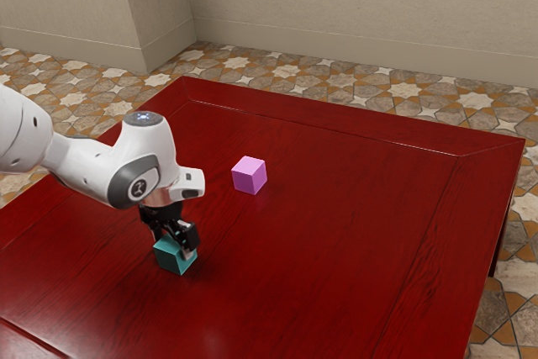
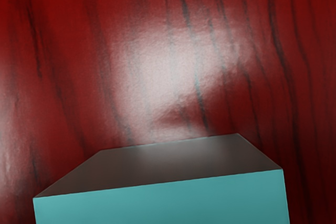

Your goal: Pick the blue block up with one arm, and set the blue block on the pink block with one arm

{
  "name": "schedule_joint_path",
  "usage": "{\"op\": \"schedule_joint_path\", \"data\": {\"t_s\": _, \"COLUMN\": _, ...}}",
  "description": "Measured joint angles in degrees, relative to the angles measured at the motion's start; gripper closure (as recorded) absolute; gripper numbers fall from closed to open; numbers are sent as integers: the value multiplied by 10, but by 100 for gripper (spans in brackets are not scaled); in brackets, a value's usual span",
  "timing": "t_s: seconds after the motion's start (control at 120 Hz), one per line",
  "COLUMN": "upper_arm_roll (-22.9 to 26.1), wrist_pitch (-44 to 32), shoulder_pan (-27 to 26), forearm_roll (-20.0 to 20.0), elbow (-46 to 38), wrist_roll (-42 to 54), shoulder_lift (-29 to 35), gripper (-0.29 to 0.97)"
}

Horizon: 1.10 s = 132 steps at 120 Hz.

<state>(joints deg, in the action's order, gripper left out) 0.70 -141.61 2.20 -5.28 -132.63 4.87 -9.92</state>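
Teal block (image 1: 172,261) under gripper (image 1: 179,245), pink block (image 1: 250,175) apart

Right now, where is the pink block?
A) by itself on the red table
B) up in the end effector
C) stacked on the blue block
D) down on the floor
A: the pink block sits alone on the table, apart from the blue block, which is under the end effector.
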Motion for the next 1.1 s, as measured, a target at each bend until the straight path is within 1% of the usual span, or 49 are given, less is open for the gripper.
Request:
{"op": "schedule_joint_path", "data": {"t_s": 0.117, "upper_arm_roll": 0, "wrist_pitch": -1, "shoulder_pan": 0, "forearm_roll": 1, "elbow": -1, "wrist_roll": 0, "shoulder_lift": 0, "gripper": 1}}
{"op": "schedule_joint_path", "data": {"t_s": 0.392, "upper_arm_roll": -1, "wrist_pitch": -3, "shoulder_pan": 0, "forearm_roll": 0, "elbow": -1, "wrist_roll": -1, "shoulder_lift": 0, "gripper": 22}}
{"op": "schedule_joint_path", "data": {"t_s": 0.7, "upper_arm_roll": 0, "wrist_pitch": -2, "shoulder_pan": 0, "forearm_roll": -2, "elbow": 0, "wrist_roll": -5, "shoulder_lift": 6, "gripper": 30}}
{"op": "schedule_joint_path", "data": {"t_s": 0.817, "upper_arm_roll": 0, "wrist_pitch": 0, "shoulder_pan": 0, "forearm_roll": -3, "elbow": 1, "wrist_roll": -8, "shoulder_lift": 21, "gripper": 32}}
{"op": "schedule_joint_path", "data": {"t_s": 0.95, "upper_arm_roll": 4, "wrist_pitch": 17, "shoulder_pan": -1, "forearm_roll": -4, "elbow": 49, "wrist_roll": -11, "shoulder_lift": 28, "gripper": 34}}
{"op": "schedule_joint_path", "data": {"t_s": 1.1, "upper_arm_roll": 6, "wrist_pitch": 59, "shoulder_pan": -1, "forearm_roll": -5, "elbow": 136, "wrist_roll": -14, "shoulder_lift": 19, "gripper": 35}}
